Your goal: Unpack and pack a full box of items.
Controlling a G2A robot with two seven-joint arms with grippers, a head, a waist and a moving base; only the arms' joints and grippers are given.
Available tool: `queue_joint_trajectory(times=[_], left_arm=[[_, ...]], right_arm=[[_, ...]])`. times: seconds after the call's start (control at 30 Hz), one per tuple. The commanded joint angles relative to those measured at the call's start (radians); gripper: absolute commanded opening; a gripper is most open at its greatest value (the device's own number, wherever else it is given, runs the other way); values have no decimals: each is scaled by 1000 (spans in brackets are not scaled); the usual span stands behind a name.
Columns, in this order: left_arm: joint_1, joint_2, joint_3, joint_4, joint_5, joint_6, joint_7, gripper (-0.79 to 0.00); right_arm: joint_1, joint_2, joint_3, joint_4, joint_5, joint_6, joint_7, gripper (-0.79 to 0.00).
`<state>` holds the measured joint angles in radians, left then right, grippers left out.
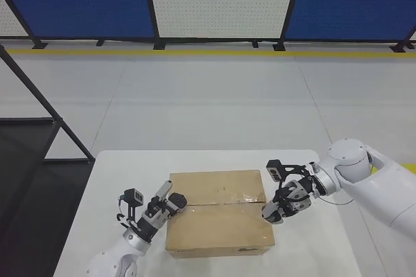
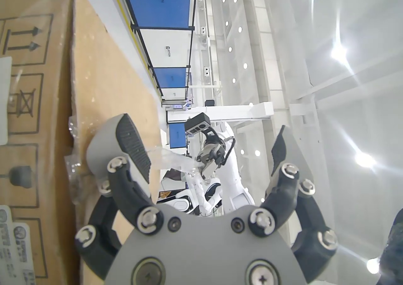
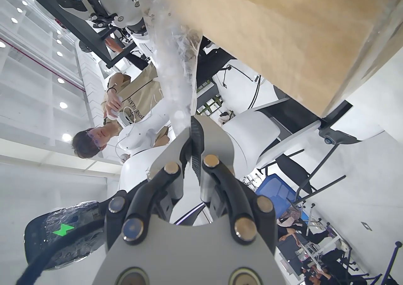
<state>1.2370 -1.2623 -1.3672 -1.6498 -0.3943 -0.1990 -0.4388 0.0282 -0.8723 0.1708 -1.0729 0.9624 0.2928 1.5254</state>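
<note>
A closed brown cardboard box (image 1: 218, 211) lies in the middle of the white table (image 1: 125, 180), its top seam taped. My left gripper (image 1: 172, 201) is at the box's left end, level with the top edge. It stands open (image 2: 204, 138), one finger pad (image 2: 132, 144) close against the box's side (image 2: 47, 94) where a scrap of clear tape hangs. My right gripper (image 1: 272, 215) is at the box's right end. It is shut (image 3: 191, 129) on a strip of clear tape (image 3: 176, 78) that runs up to the box's edge (image 3: 267, 25).
A black metal rack (image 1: 28, 138) stands left of the table. Blue partition panels (image 1: 83, 17) line the far wall beyond a stretch of pale floor. Bare tabletop lies on both sides of the box and behind it.
</note>
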Motion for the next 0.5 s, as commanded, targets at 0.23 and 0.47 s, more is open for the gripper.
queue_joint_trajectory(times=[0.23, 0.47], left_arm=[[-10, -2, 6, 18, 5, 0, 8, 0], [-8, -2, 4, 25, 1, -2, 8, 0]], right_arm=[[-33, -4, 11, -33, 78, 71, -69, -785], [-38, -14, -1, -31, 183, 145, -143, -785]])
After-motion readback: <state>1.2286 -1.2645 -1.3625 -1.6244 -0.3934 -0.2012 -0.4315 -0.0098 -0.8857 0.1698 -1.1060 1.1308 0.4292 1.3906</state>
